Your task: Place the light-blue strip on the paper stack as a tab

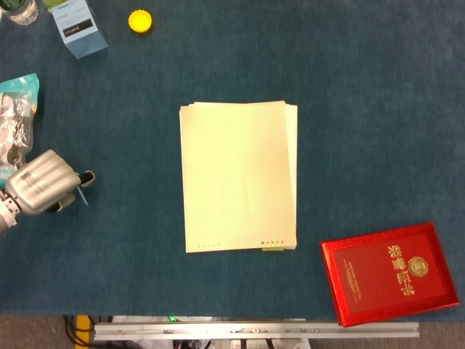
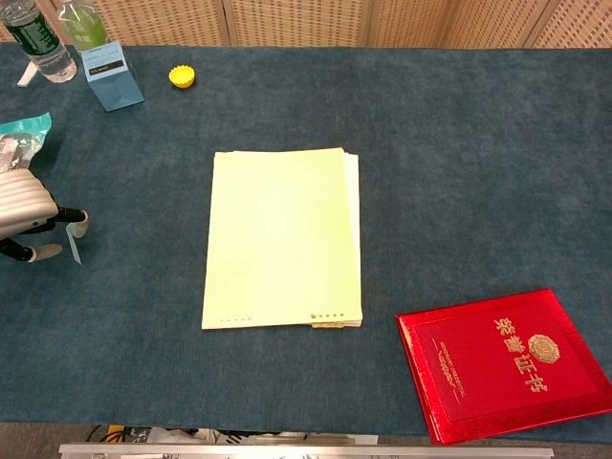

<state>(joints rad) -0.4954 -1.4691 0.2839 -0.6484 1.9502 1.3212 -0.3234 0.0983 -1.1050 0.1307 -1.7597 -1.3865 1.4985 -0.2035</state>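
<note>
**Strip still on the table, tab not yet placed**

The left hand (image 1: 42, 190) sits well to the left of the paper stack (image 1: 240, 177), low over the blue table (image 1: 363, 109). Its fingers are curled in, and a thin light-blue strip (image 2: 74, 249) lies on the table by the fingertips. In the head view the strip shows only as a small sliver at the fingertips. So the strip is not yet picked up, and it is nowhere near the paper.

The stack lies flat in the middle of the table, its sheets slightly fanned along the right edge. A small yellowish tab already pokes out at its bottom right corner; no blue one is on it.

As I judge it, the pickup is still under way and most of the job is left: carrying the strip across to the stack, lining it up on an edge, and pressing it down.

A red booklet (image 1: 391, 273) lies to the lower right of the stack. The right hand is not in sight in either view.
</note>
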